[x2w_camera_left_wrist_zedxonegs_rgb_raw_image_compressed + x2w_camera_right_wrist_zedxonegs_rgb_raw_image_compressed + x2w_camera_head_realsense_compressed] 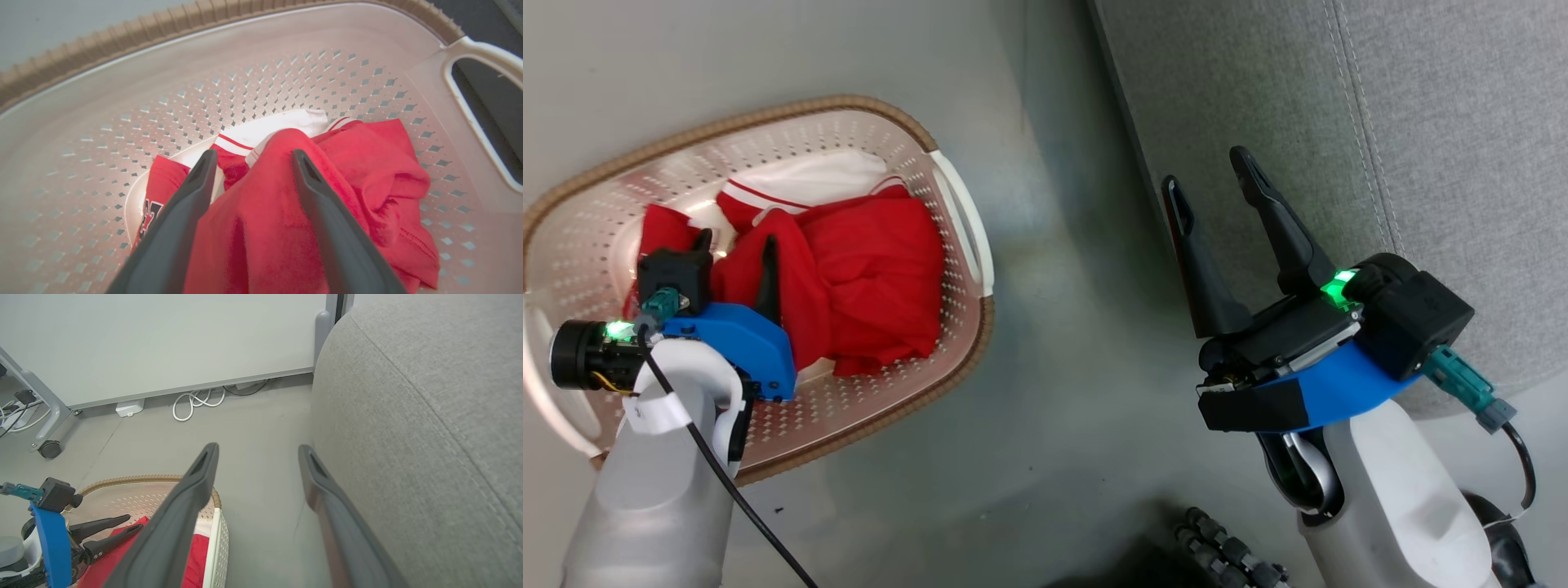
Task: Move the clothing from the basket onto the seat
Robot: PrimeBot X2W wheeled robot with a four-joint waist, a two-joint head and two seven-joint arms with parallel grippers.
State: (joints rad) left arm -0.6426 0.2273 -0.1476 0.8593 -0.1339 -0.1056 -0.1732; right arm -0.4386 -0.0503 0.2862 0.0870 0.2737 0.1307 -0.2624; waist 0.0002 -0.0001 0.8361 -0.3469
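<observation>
The left jaws are spread wide and set astride a raised fold of the red clothing [261, 228], which is heaped inside the basket [849, 104]; no cloth is seen pinched. The right jaws, equally wide and empty, are held well apart from the basket, at the edge of the grey seat [1421, 122] beside it. Nothing is seen laid on the visible part of the seat, so the whole transfer is judged undone, first grasp included. The basket is stood on a smooth grey floor [1054, 367]; beyond it a pale wall panel [163, 343], a coiled white cable [196, 402] and a castor [50, 449] are seen.
</observation>
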